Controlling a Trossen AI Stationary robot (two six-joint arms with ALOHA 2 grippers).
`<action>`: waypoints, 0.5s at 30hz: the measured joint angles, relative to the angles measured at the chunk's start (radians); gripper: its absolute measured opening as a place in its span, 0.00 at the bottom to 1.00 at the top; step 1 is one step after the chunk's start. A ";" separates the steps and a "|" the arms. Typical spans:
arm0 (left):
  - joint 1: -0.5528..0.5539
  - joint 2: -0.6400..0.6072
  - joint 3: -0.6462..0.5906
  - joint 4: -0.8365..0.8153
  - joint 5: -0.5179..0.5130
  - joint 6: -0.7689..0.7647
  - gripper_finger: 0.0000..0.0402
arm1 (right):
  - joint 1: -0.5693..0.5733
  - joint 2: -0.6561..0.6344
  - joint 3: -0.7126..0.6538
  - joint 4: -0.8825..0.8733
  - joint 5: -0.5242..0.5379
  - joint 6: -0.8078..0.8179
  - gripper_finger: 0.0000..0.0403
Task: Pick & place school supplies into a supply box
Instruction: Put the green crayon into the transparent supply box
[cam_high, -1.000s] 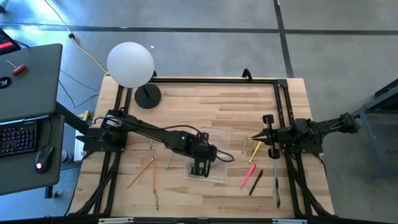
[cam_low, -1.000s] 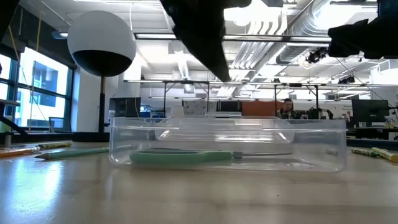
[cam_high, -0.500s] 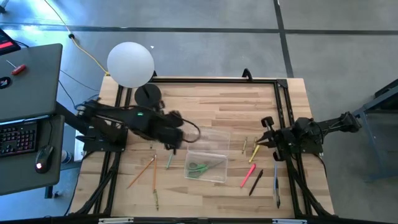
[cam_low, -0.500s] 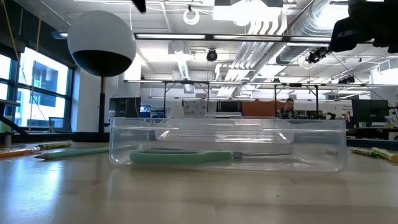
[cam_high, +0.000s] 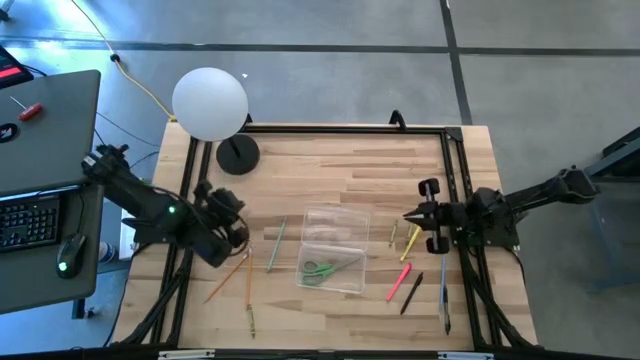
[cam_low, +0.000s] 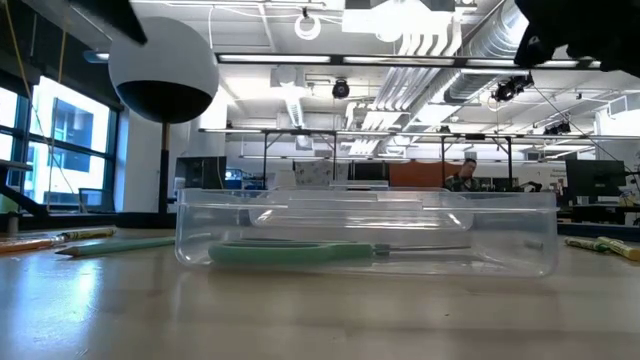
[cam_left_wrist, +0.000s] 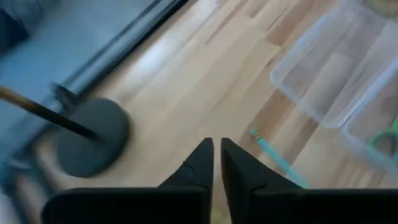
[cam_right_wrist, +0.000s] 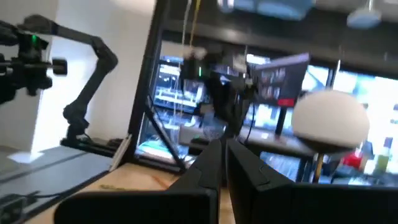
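Observation:
The clear supply box (cam_high: 332, 250) lies open at mid-table, its lid flat on the far side. Green-handled scissors (cam_high: 320, 268) lie flat on its floor, also seen through its wall in the low view (cam_low: 300, 253). A green pencil (cam_high: 275, 245) and two orange pencils (cam_high: 228, 277) lie left of the box. Yellow-green pieces (cam_high: 408, 242), a pink pen (cam_high: 399, 281) and a black pen (cam_high: 411, 292) lie to its right. My left gripper (cam_high: 238, 230) hangs shut and empty near the table's left edge, fingers (cam_left_wrist: 202, 158) together. My right gripper (cam_high: 408, 218) waits shut near the right edge.
A white globe lamp (cam_high: 209, 103) on a black round base (cam_high: 238, 155) stands at the far left corner, close to my left arm. Another dark pen (cam_high: 444, 295) lies by the right frame rail. Bare wood shows on the near side of the box (cam_low: 365, 230).
My left gripper has pulled back from above the box toward the table's left edge, rising out of the low view. The scissors have stayed flat in the box throughout. The box has not moved.

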 joint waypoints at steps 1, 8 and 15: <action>-0.001 -0.014 -0.064 0.066 -0.010 -0.042 0.18 | 0.000 0.024 0.000 0.044 -0.003 -0.025 0.00; 0.018 0.004 -0.350 0.345 -0.013 -0.136 0.27 | 0.000 0.111 0.000 0.198 0.088 -0.077 0.02; 0.029 0.011 -0.445 0.388 -0.027 -0.420 0.31 | -0.002 0.149 0.059 0.088 0.263 -0.059 0.16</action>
